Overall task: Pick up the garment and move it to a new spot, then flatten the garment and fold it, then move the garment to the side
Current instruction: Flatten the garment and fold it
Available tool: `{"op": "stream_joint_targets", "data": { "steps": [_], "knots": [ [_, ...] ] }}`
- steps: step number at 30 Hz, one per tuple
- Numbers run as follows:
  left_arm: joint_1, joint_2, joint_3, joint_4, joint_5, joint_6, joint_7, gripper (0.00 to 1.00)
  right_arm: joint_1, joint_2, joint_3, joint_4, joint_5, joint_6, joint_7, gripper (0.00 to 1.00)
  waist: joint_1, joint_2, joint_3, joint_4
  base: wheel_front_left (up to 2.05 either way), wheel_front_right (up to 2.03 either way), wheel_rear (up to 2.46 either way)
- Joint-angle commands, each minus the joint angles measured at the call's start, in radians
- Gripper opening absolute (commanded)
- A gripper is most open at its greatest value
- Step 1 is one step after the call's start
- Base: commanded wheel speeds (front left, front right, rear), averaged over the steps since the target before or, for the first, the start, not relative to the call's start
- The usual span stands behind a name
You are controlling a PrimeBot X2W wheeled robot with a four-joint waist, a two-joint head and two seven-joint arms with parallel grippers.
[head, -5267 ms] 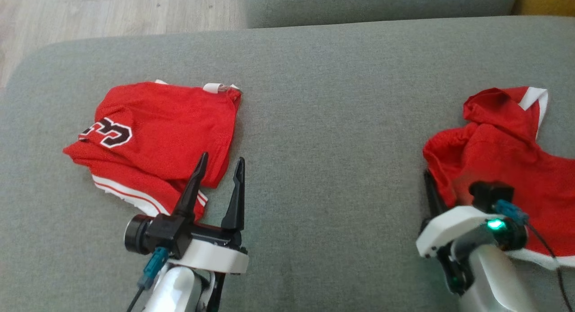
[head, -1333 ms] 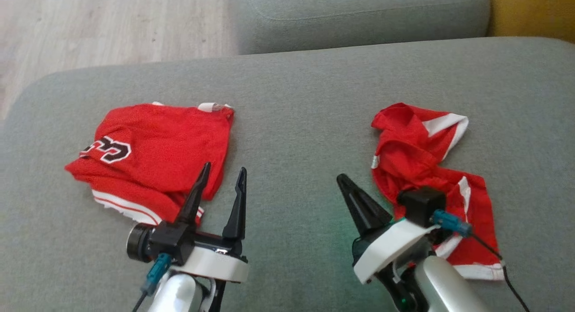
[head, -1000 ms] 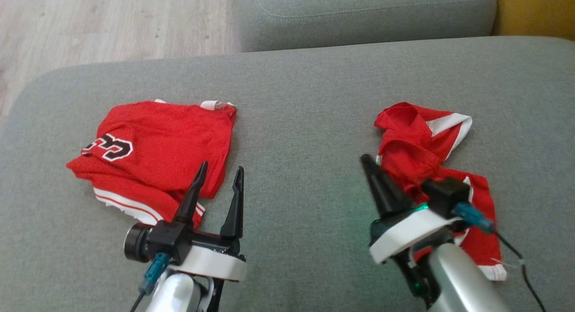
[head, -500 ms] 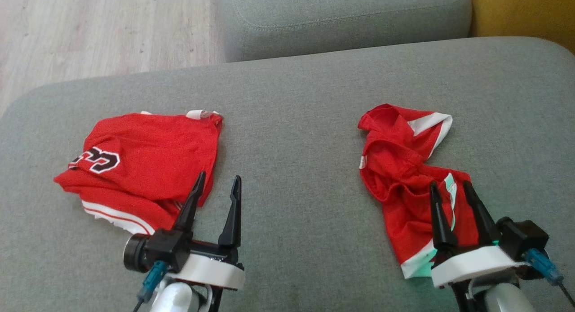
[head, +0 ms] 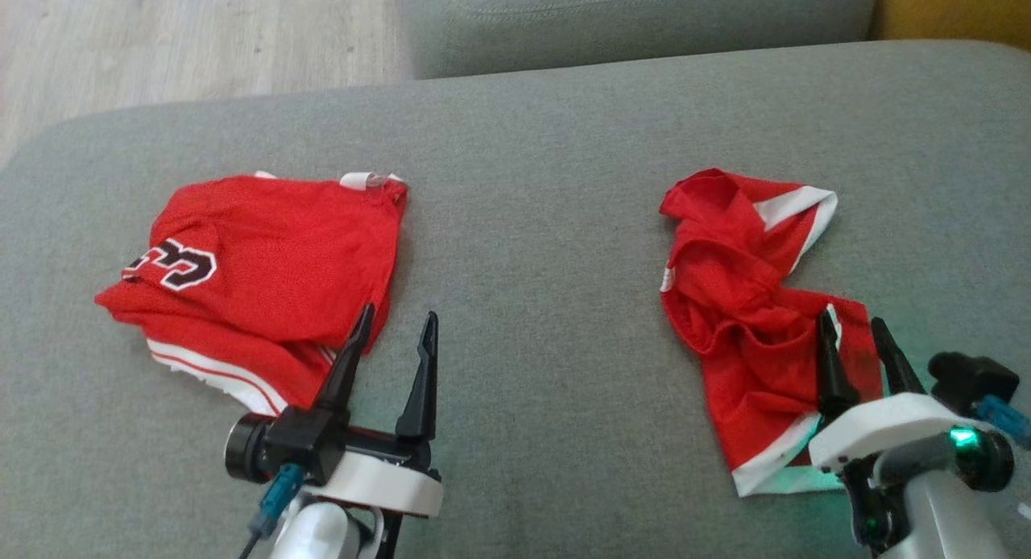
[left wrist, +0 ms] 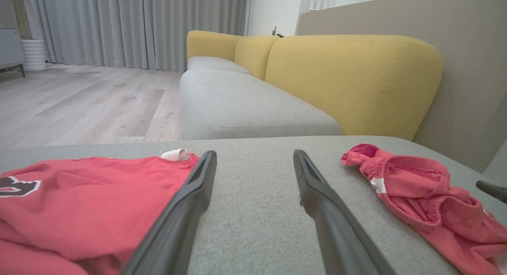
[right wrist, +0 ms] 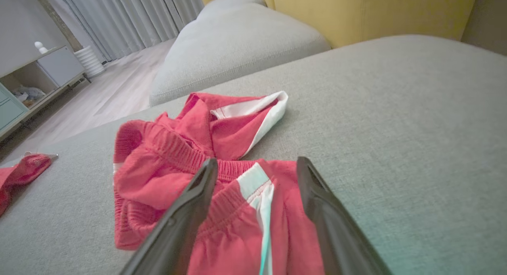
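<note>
A crumpled pair of red shorts with white trim, the garment, lies on the right half of the grey sofa seat. My right gripper hovers open over its near end, fingers apart above the white side stripe, holding nothing. My left gripper stands open near the front of the seat, just right of a folded red jersey with black-and-white lettering.
A second grey seat cushion lies beyond the far edge. Yellow backrests stand at the right. Wooden floor shows at the far left. Bare grey seat runs between the two red pieces.
The right gripper dragged the shorts leftward across the seat, let go and opened, then drew back to their near end. The left arm stayed still; the camera shifted slightly.
</note>
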Motion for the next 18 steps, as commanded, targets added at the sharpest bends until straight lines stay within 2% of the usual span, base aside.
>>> {"op": "stream_joint_targets", "data": {
  "steps": [1,7,8,9,10,11,18],
  "knots": [
    [-0.048,-0.001,0.028,-0.027,0.008,-0.003,-0.01,1.0,-0.039,-0.005,0.017,-0.016,0.013,-0.001,0.0,1.0,-0.0001,0.0,0.006,0.006,0.0,0.0,0.0],
    [-0.056,-0.001,0.036,-0.026,0.013,-0.007,-0.01,1.0,-0.098,-0.005,0.038,0.112,0.097,-0.001,0.0,1.0,-0.0001,0.0,0.026,0.012,0.0,0.0,0.0],
    [-0.058,-0.001,0.037,-0.026,0.014,-0.007,-0.01,1.0,-0.104,-0.005,0.044,0.124,0.109,-0.001,-0.002,0.82,-0.0001,0.0,0.028,0.011,0.0,0.0,0.0],
    [-0.058,-0.001,0.038,-0.025,0.015,-0.007,-0.01,1.0,-0.11,-0.005,0.049,0.135,0.122,-0.001,-0.005,0.38,-0.0001,0.0,0.029,0.01,0.0,0.0,0.0],
    [-0.059,-0.001,0.038,-0.025,0.015,-0.007,-0.01,1.0,-0.115,-0.005,0.056,0.145,0.132,-0.001,-0.009,0.05,-0.0001,0.0,0.03,0.008,0.0,0.0,0.0],
    [-0.06,-0.001,0.039,-0.024,0.016,-0.006,-0.01,1.0,-0.12,-0.005,0.065,0.153,0.141,-0.001,-0.014,0.0,-0.0001,0.0,0.031,0.006,0.0,0.0,0.0],
    [-0.063,-0.001,0.041,-0.018,0.018,-0.006,-0.01,1.0,-0.139,-0.005,0.125,0.148,0.163,-0.001,-0.064,0.0,-0.0001,0.0,0.024,-0.007,0.0,0.0,0.0]
  ]
}}
